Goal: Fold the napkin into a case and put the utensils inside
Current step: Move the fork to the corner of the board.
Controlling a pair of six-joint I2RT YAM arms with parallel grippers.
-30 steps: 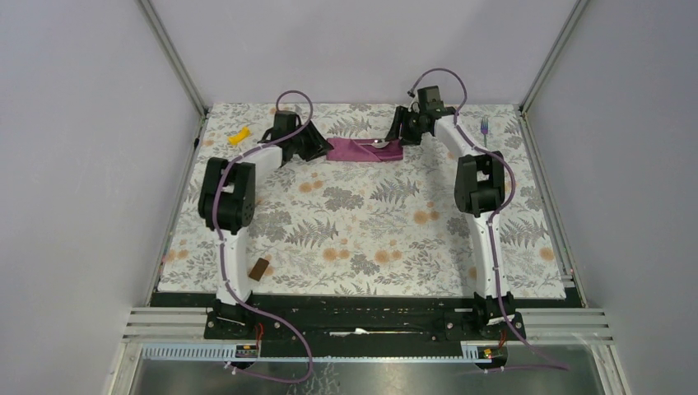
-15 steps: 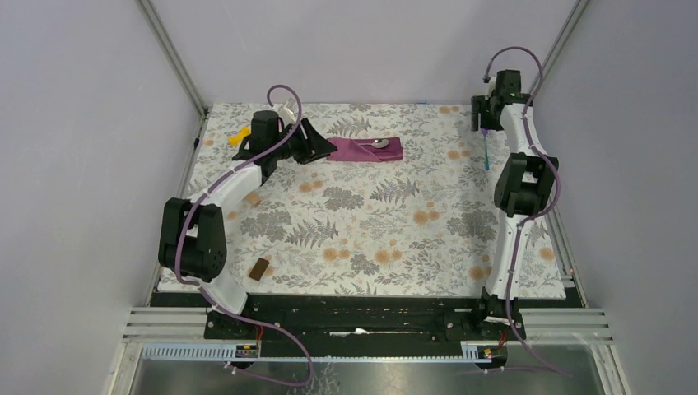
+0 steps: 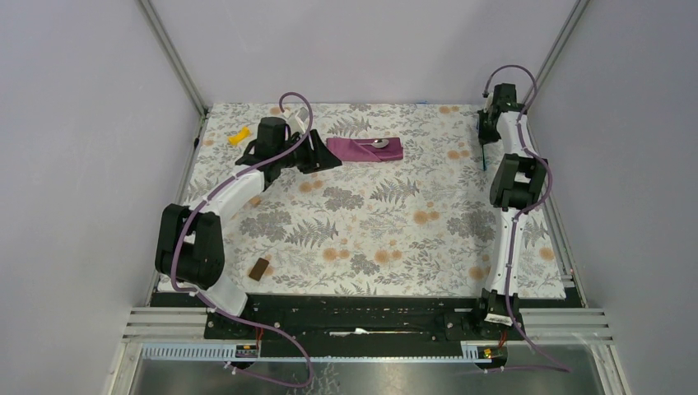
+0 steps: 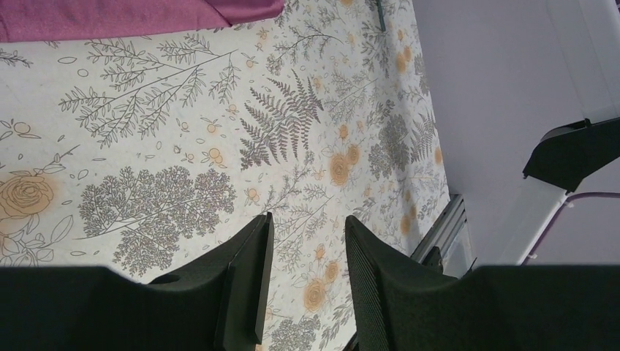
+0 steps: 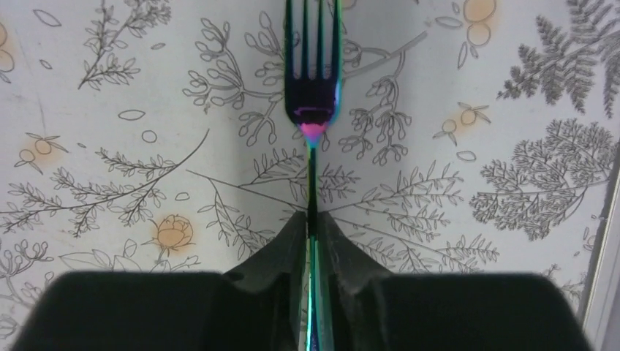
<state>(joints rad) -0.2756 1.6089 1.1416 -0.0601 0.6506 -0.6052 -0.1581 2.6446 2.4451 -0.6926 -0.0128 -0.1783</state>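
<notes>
Plum case [image 3: 366, 149], left gripper [image 4: 303, 228] parted, empty, beside it — right gripper [image 5: 312, 221] clenched on fork [image 5: 313, 73], near far-right edge

One folded napkin [image 3: 366, 150] lies on the worktop [image 3: 370, 239], with one spoon [image 3: 379, 143] on it. One fork [image 5: 312, 95] is well to its right, one yellow piece [image 3: 239, 137] to its left, and one brown block [image 3: 260, 268] far nearer, leftward.

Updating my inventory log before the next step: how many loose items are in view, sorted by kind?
Utensils: 2, a silvery spoon on the cloth and an iridescent metal fork pinched in the right gripper
Cloth: 1, a folded plum-magenta cloth napkin
Small pieces: 2, a small yellow piece and a small brown block
Total: 5
</notes>
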